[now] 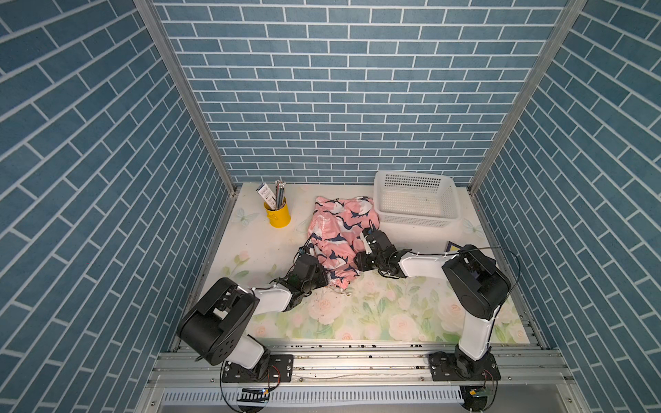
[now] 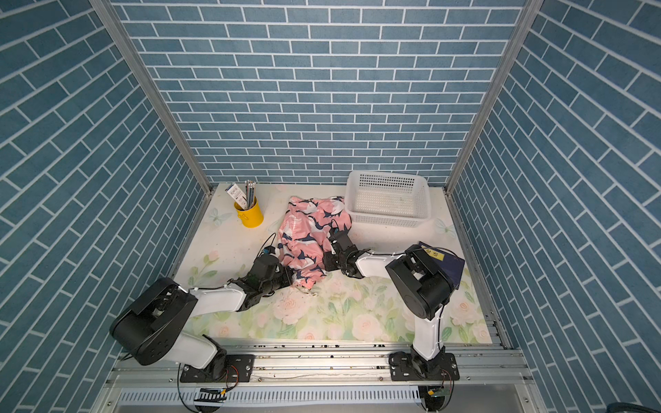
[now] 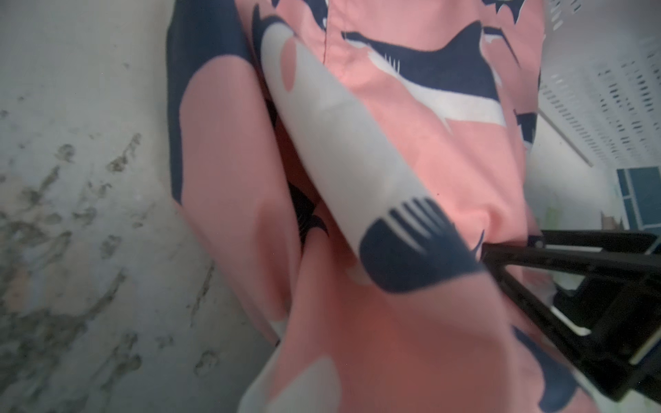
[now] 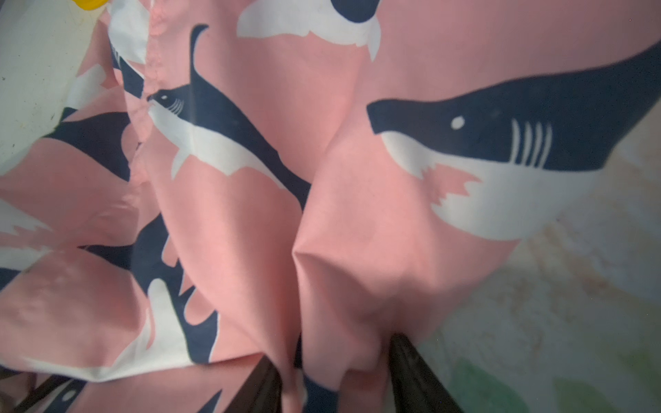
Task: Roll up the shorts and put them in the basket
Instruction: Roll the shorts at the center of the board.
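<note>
Left wrist: clamps shorts (image 3: 393, 143) in left gripper (image 3: 500, 248), holds right gripper part open around a fold; probably needs rolling together next.

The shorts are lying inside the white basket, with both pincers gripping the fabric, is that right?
Not inside. In both top views the shorts lie on the table beside the white basket. Only the left pincer grips the fabric; the right pincer is part open around a fold.
</note>
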You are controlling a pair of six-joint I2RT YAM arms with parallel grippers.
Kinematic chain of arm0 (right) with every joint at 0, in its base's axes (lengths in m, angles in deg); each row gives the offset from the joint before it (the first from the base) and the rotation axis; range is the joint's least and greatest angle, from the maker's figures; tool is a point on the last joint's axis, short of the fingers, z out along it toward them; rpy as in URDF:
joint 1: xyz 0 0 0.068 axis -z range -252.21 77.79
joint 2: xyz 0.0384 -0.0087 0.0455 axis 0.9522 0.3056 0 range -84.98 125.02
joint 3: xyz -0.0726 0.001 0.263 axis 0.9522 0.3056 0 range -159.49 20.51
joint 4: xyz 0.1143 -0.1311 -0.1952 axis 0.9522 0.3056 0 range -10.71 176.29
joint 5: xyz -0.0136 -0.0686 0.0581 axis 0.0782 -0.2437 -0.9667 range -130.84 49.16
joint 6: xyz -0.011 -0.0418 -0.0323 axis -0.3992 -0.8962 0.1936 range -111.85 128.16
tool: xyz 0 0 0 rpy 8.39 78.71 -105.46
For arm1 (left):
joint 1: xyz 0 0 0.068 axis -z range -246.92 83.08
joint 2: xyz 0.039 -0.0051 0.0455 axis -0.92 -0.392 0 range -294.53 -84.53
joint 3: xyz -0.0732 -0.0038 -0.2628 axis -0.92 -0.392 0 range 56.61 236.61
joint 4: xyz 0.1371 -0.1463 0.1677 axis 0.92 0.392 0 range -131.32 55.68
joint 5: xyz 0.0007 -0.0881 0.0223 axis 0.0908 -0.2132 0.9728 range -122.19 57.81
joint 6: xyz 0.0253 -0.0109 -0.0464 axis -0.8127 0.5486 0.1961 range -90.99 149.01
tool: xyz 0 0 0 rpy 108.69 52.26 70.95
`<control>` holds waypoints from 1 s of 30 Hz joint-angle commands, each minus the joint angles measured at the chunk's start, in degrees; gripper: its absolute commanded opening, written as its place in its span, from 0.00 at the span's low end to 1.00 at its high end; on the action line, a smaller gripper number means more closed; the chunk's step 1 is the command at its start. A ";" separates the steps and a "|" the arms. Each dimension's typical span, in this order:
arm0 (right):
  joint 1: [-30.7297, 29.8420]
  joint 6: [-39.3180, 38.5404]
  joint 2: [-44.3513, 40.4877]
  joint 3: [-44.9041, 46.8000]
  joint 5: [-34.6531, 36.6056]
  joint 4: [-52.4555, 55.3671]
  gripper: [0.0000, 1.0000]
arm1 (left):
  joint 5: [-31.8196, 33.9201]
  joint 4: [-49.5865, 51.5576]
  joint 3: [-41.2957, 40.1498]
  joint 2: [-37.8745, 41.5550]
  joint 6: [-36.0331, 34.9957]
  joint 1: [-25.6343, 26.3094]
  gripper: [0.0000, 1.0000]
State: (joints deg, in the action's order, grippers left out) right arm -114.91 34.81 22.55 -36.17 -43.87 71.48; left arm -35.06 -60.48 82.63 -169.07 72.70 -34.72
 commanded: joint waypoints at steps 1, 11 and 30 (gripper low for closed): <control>0.23 -6.08 -2.23 2.62 1.63 6.82 0.52 | 0.33 14.14 2.96 3.28 -1.23 0.29 0.00; -6.15 -20.10 -17.19 10.11 12.31 2.61 0.71 | 0.57 23.88 8.13 2.83 -1.86 0.15 0.00; -23.92 -64.74 -27.46 27.87 14.08 -20.26 0.98 | -6.42 29.52 15.48 -0.59 -4.27 -0.90 0.00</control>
State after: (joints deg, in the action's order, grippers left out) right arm -138.20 -19.70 -7.79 -7.52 -31.67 55.32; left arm -39.93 -32.94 97.01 -169.63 69.66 -35.24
